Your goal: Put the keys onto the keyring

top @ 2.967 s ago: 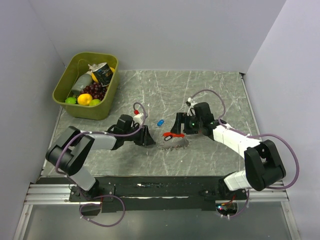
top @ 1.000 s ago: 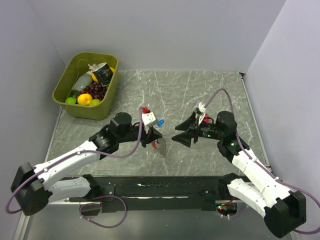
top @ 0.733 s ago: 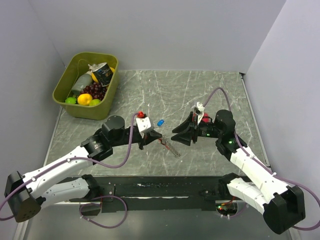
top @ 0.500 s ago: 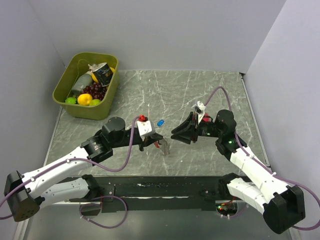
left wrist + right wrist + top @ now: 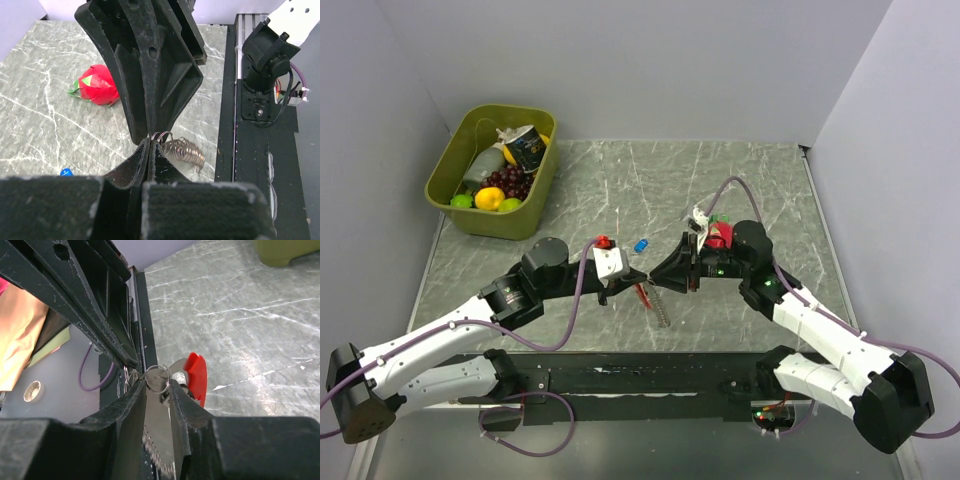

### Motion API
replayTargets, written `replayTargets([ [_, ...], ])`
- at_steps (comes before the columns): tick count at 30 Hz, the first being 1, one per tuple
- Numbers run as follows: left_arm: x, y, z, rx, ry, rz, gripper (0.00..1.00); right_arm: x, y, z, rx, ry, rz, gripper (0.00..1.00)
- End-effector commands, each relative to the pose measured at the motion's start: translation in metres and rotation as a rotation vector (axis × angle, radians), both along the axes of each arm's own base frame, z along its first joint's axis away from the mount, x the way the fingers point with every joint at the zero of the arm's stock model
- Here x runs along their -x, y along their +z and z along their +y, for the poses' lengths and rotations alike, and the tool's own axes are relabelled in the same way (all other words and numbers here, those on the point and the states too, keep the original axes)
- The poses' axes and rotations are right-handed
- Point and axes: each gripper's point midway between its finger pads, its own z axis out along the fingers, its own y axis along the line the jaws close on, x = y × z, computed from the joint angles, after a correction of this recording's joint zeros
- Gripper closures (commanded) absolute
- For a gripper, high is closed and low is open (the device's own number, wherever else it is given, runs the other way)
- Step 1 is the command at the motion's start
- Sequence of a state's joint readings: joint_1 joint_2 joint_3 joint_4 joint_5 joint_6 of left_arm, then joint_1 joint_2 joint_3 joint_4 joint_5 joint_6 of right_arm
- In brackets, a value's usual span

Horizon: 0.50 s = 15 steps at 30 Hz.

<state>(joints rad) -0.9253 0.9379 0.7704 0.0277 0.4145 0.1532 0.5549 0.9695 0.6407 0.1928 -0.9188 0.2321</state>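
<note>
Near the blue key (image 5: 641, 244), the keyring (image 5: 196, 376) is being clamped by the closed left gripper (image 5: 150, 142); its ring (image 5: 152, 372) is between the fingers of the part-open right gripper (image 5: 157, 386), not yet pinched.

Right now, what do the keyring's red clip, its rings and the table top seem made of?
Keyring's red clip: smooth, even colour with slight sheen; painted metal or plastic, unclear. Rings: bare metal, silvery thin loops with bright glints. Table top: grey with white veins; stone or a marble-print laminate, cannot tell.
</note>
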Motion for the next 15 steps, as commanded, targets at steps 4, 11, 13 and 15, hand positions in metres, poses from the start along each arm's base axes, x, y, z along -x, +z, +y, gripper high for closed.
replayTargets([
  [4,-0.013,0.025,0.001,0.061,0.073,-0.050,0.99,0.006,0.028,0.003,-0.039,0.011,-0.103,0.66],
  [11,-0.021,0.019,0.001,0.047,0.113,-0.040,0.99,0.015,0.030,-0.001,-0.048,0.025,-0.123,0.64],
  [13,-0.022,0.019,0.001,0.048,0.116,-0.041,0.99,0.016,0.030,-0.001,-0.046,0.028,-0.124,0.64],
  [15,-0.022,0.017,0.000,0.047,0.114,-0.040,0.99,0.017,0.028,-0.001,-0.046,0.034,-0.121,0.64],
])
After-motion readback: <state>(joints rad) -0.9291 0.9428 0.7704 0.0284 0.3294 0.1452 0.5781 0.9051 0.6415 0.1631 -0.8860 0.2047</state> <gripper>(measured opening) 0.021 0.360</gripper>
